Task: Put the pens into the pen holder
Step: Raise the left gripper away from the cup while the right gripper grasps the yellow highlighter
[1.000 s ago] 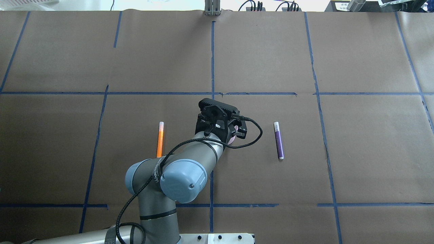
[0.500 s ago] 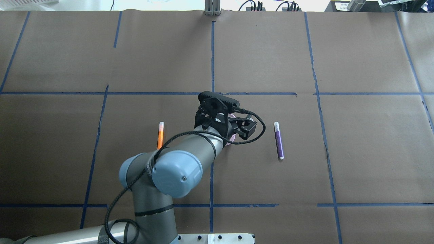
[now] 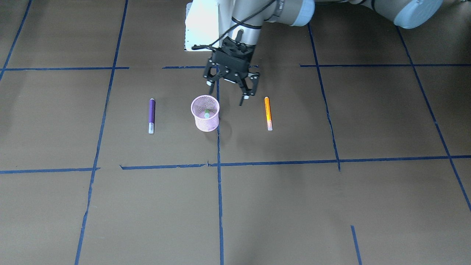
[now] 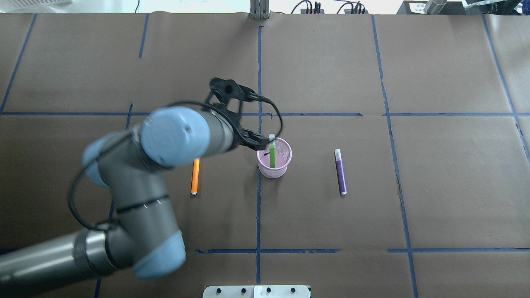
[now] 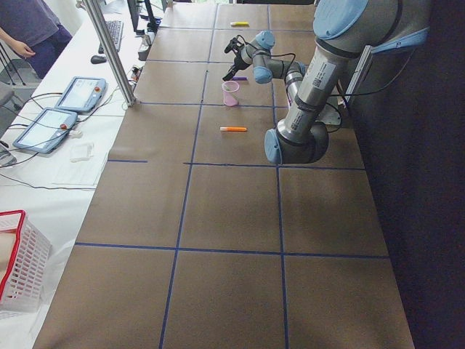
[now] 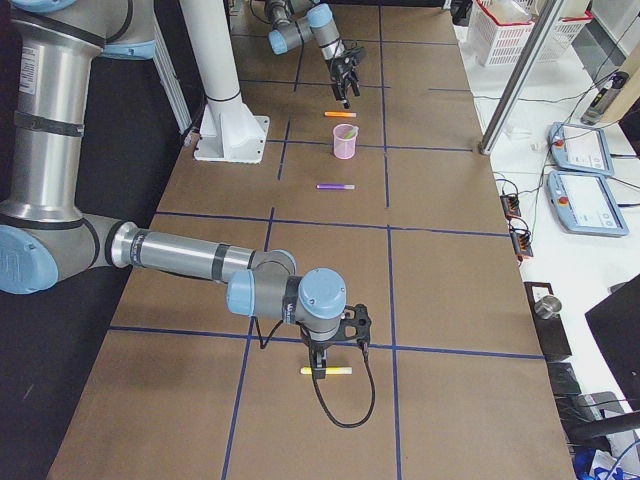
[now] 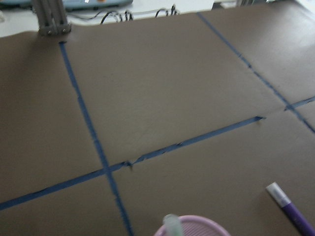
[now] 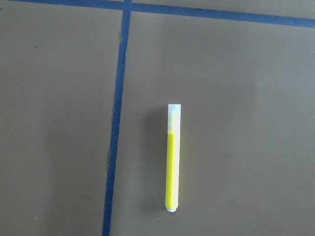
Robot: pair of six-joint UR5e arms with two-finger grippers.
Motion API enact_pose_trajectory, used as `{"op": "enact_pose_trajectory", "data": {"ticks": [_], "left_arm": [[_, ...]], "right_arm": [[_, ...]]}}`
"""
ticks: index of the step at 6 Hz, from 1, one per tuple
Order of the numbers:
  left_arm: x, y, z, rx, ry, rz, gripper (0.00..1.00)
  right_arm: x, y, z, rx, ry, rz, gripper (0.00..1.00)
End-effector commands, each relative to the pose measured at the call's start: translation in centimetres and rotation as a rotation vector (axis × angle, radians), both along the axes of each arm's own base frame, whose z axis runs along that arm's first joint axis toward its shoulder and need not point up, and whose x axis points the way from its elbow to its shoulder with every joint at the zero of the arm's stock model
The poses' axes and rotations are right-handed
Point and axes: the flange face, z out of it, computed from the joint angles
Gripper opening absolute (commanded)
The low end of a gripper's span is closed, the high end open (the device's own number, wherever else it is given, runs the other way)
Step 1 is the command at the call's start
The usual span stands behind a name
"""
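The pink mesh pen holder (image 3: 205, 113) (image 4: 274, 163) stands near the table's middle with the green pen (image 4: 272, 155) upright inside it. My left gripper (image 3: 227, 92) hangs open and empty well above the table, between the holder and the orange pen (image 3: 268, 113) (image 4: 195, 176). The purple pen (image 3: 151, 115) (image 4: 340, 171) lies on the holder's other side. A yellow pen (image 8: 172, 157) (image 6: 327, 371) lies far off under my right gripper (image 6: 322, 352), which is open. The left wrist view catches the holder's rim (image 7: 202, 227).
Blue tape lines grid the brown table cover. The white base plate (image 3: 202, 25) sits behind the holder. Past the far table edge are control tablets (image 5: 80, 93), a metal post (image 5: 109, 51), a red-rimmed basket (image 5: 18, 262) and a person (image 5: 29, 29).
My left arm has risen and swung away to the left off the holder. The holder, hidden under the gripper before, now shows with the green pen standing in it.
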Motion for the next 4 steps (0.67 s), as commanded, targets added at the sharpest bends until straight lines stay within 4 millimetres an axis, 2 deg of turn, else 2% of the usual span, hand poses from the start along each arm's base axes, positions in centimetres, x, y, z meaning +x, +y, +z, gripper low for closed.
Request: {"op": "enact_pose_trajectory", "data": {"ticks": [1, 2, 3, 4], "left_arm": [[-9.9, -5.2, 7.1, -0.076, -0.068, 0.204, 1.00], [-12.1, -5.7, 8.1, -0.058, -0.072, 0.228, 1.00], [-12.4, -5.5, 8.2, -0.059, -0.073, 0.227, 1.00], [-12.6, -5.2, 7.8, -0.054, -0.069, 0.228, 1.00]], "right_arm": [[-1.4, -0.1, 2.3, -0.005, 0.003, 0.025, 0.98], [-3.3, -1.1, 2.4, 0.002, 0.008, 0.015, 0.93], [-4.4, -2.6, 4.0, 0.005, 0.008, -0.008, 0.88], [-5.8, -3.9, 6.4, 0.029, 0.004, -0.040, 0.87]]}}
